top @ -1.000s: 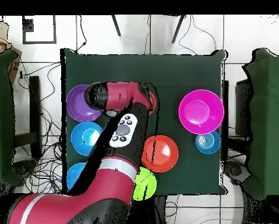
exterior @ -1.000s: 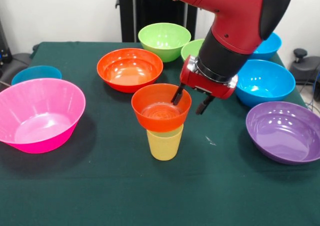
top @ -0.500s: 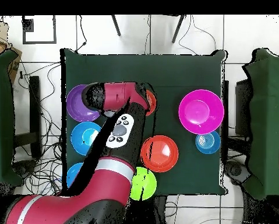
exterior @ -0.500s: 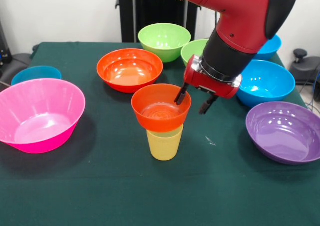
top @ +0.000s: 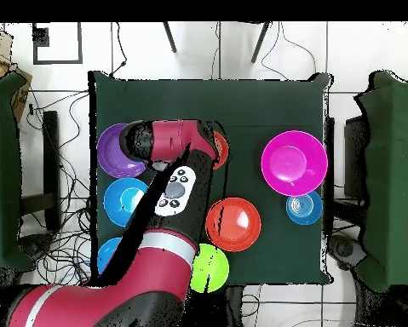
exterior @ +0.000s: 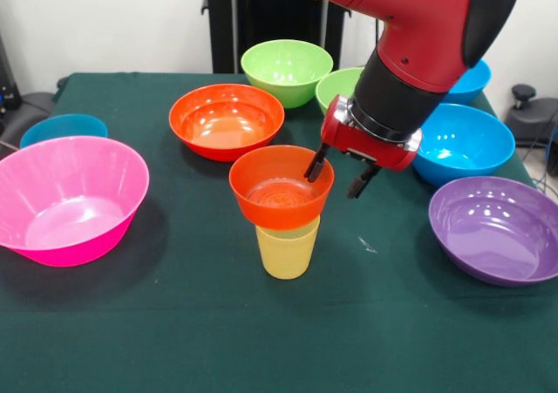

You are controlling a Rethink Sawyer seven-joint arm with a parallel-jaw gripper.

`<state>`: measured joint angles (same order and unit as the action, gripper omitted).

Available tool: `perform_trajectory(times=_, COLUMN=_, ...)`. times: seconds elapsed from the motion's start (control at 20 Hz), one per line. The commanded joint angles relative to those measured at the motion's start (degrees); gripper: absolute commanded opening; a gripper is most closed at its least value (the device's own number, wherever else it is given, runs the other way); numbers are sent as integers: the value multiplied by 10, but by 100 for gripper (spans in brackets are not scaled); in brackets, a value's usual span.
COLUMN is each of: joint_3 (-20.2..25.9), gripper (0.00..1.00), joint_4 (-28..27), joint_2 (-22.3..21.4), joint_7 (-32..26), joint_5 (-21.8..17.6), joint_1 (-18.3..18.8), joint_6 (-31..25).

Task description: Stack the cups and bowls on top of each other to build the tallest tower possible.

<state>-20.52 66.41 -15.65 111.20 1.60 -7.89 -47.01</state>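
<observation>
The pale-yellow cup (exterior: 288, 249) stands upright at the middle of the table, and a small orange bowl (exterior: 279, 188) sits upright on its mouth as a two-piece tower. My gripper (exterior: 336, 174) is open at the bowl's right side. One finger (exterior: 313, 165) hangs over the right rim and the other is outside it, and neither clamps the bowl. In the overhead view the arm hides the gripper and the cup, leaving only a sliver of the small orange bowl (top: 221, 151) visible.
Loose bowls ring the tower: big pink (exterior: 68, 197), small blue (exterior: 63, 129), large orange (exterior: 227, 120), lime green (exterior: 286, 71), a second lime green (exterior: 334, 84) behind the arm, two blue (exterior: 462, 142) (exterior: 469, 79), purple (exterior: 495, 229).
Over the past second my gripper shifted a little right at the bowl's rim. It has held still for the last half second. The bowl and cup have not moved.
</observation>
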Motion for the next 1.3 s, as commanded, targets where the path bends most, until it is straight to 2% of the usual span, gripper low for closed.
perform_trajectory(times=0.05, joint_3=47, gripper=100, joint_4=8, joint_2=27, joint_7=72, joint_5=-3, joint_1=4, joint_6=21)
perform_trajectory(times=1.3, joint_3=46, gripper=100, joint_4=-26, joint_2=53, joint_7=83, joint_5=3, joint_1=4, joint_6=18)
